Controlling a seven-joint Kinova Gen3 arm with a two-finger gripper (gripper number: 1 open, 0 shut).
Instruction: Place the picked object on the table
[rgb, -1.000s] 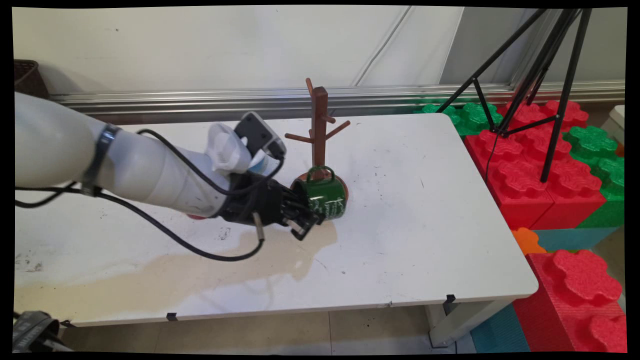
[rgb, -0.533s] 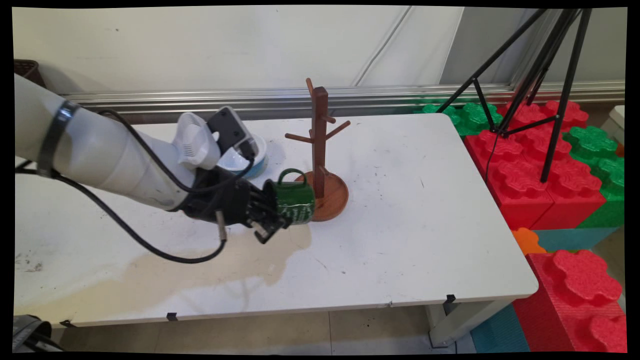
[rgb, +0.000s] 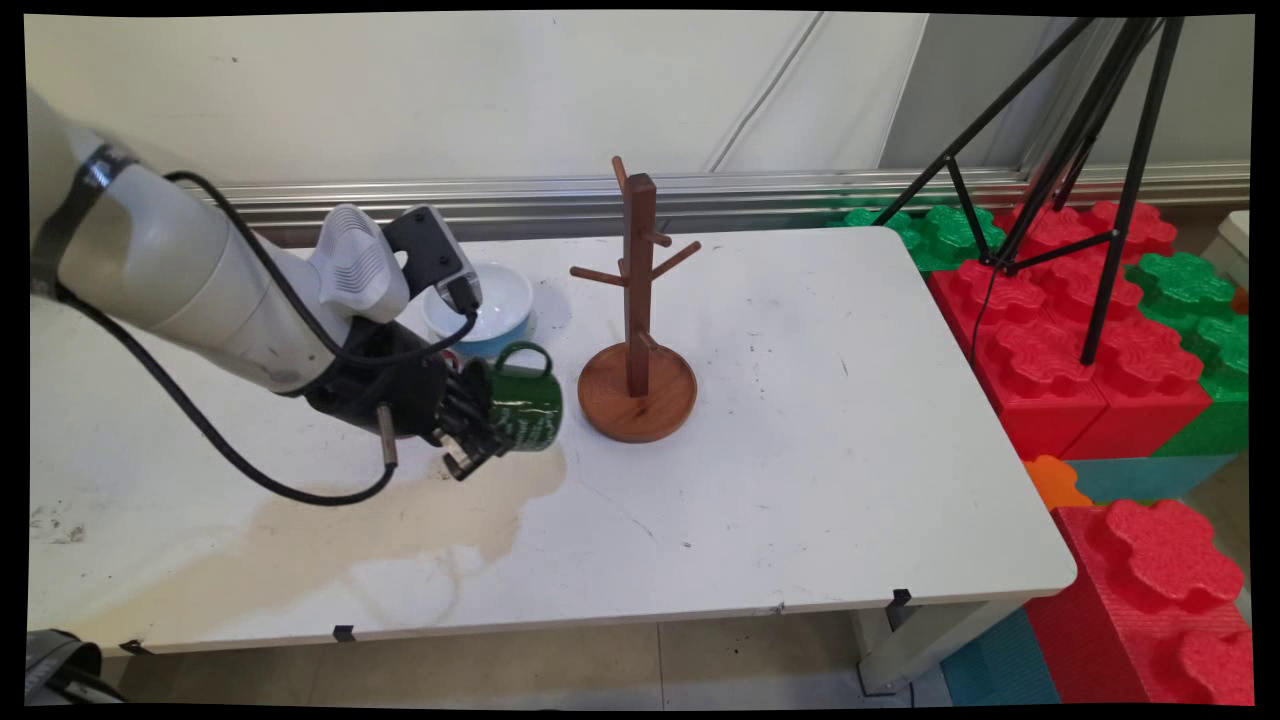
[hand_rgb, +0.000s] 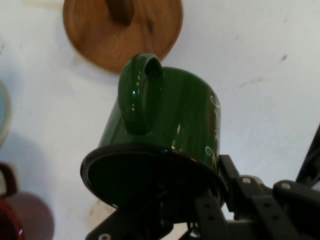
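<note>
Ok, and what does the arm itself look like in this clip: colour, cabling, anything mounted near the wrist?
The arm is smooth, rounded and white, with a black band round one link. Black cables hang from it in loops. At the wrist sit a ribbed white housing and a dark grey box with a plug in it. The gripper is black, with a jointed, bolted linkage and two fingers.

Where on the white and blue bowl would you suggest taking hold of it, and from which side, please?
I would grip the bowl by its rim, coming from above with one finger inside and one outside. It stands upright and open, and its round wall looks too wide to span. The right side of the rim seems best, since the gripper holding the green mug crowds its left and front.
</note>
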